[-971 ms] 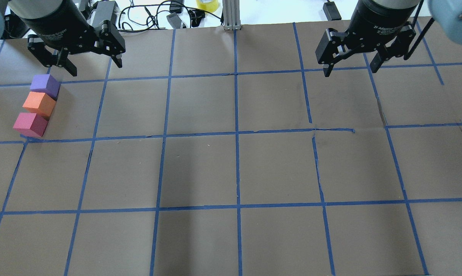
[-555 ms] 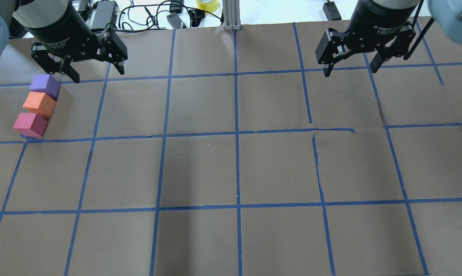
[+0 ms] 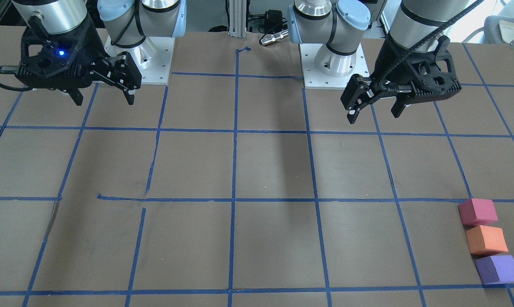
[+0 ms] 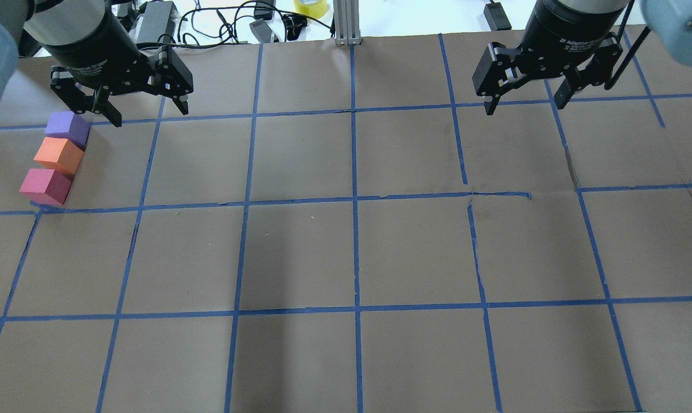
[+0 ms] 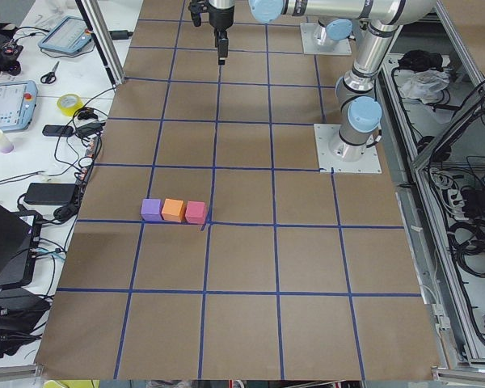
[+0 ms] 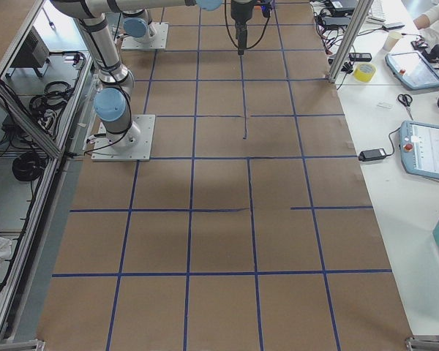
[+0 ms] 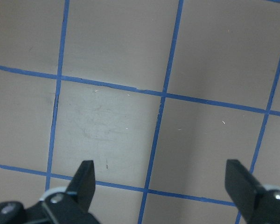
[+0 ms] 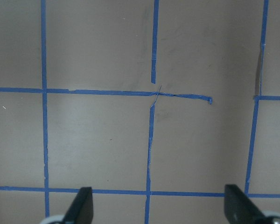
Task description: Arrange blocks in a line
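Lining blocks: we find the purple block [image 4: 66, 127], orange block [image 4: 58, 155] and pinkish-red block [image 4: 45, 186] in one row, touching or nearly so.
Row axis: it runs from the far side toward the robot, with purple farthest out and pinkish-red closest in.
Left gripper [image 4: 149, 113]: fingers are spread wide with nothing between them. It hangs above the table.
Row vs left fingers: the row lies off to the outer side of the outer finger [image 4: 115, 119]. In the overhead view the purple end is just beside that fingertip, and the pinkish-red end is the far one from it.
Finger line: the left fingers open across the table, roughly crosswise to the row, so we judge they would close on a block's free side faces.
Left wrist view: only brown paper [image 7: 107, 126] and blue tape [image 7: 158, 135] show between the fingers, no block.
Right gripper [image 4: 524, 106]: fingers are spread and empty, well apart from the row.
Nearer arm: the left, clearly.
Progress: we judge the line already made, and any touch-up falls to the left arm.
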